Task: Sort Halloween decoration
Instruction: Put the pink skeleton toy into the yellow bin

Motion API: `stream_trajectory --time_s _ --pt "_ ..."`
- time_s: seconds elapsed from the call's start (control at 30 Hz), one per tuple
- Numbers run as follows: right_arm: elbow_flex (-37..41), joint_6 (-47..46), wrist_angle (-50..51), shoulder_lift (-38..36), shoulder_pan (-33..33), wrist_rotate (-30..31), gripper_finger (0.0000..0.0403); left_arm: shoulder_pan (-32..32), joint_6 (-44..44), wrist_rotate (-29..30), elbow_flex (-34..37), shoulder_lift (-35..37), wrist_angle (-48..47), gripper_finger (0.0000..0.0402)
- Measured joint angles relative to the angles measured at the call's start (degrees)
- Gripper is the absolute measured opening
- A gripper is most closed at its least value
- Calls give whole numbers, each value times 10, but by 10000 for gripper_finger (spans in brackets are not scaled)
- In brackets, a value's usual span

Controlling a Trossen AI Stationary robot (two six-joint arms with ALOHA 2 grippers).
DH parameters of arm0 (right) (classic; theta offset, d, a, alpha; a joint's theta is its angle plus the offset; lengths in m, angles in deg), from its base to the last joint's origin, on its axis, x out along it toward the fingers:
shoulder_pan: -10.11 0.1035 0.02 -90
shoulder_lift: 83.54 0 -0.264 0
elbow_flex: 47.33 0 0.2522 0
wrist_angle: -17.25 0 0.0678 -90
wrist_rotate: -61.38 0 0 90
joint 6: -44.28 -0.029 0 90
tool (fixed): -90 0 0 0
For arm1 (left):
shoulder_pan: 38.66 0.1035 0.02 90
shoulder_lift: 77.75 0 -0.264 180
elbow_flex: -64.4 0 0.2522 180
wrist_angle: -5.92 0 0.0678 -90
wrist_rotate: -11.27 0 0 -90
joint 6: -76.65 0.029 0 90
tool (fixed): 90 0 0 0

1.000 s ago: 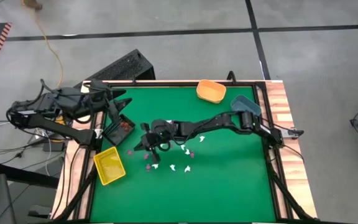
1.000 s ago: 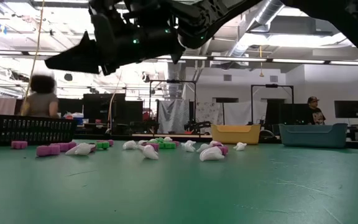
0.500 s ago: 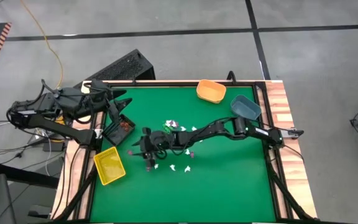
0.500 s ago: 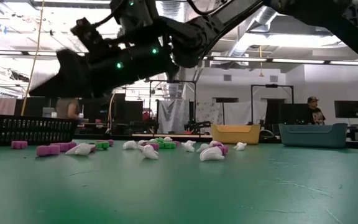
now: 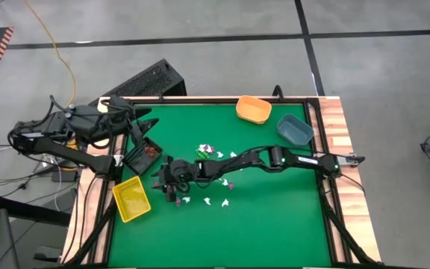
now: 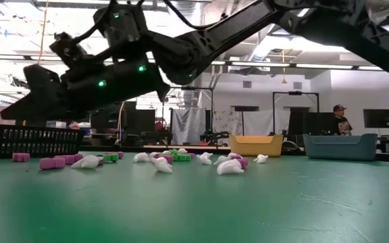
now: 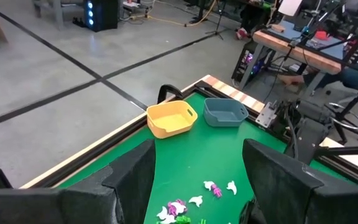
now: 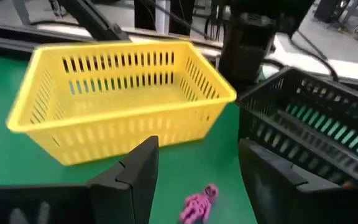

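right gripper: your right gripper (image 5: 164, 181) is stretched across the green table (image 5: 275, 217) toward its left side, low over the mat, fingers spread with nothing between them.
purple trinket: you can see one purple figure (image 8: 198, 203) lying on the mat just ahead of those spread fingers, not touched.
decoration pile: the rest of the halloween decoration (image 5: 213, 161) lies scattered mid-table, white, purple and green pieces, under and beside your right arm; in the low view they sit in a loose row (image 6: 161, 160).
yellow bin: the yellow bin (image 5: 131, 199) sits near the left front edge, just beyond the right gripper.
black bin: the black bin (image 5: 143, 154) stands just behind the yellow one, with reddish-brown pieces inside.
orange bin: the orange bin (image 5: 253, 109) is at the far edge.
blue bin: the blue bin (image 5: 295, 128) is near the orange one, toward the right rim.
left gripper: your left gripper (image 5: 136, 124) waits at the table's far left corner by the black bin, fingers spread, holding nothing.
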Motion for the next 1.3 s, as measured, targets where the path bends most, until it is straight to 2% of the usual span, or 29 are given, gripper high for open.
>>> stream_trajectory --time_s 0.5,0.77,0.9,1.07,1.17,1.3 --pt "-18 -2 43 19 -3 1 210 0 0 0 0 0 -20 231" --pt "-22 -2 145 17 -3 1 193 0 0 0 0 0 -29 231" --pt "-64 -11 273 -10 -3 1 188 0 0 -7 0 0 -62 231" --pt "-143 47 439 -71 -14 0 179 0 -4 -7 0 2 -71 214" --pt "-152 90 534 -136 -29 -4 165 0 -7 -22 0 3 -71 174" --pt "-149 106 707 -253 -55 -5 139 0 -10 -38 0 -7 -80 88"
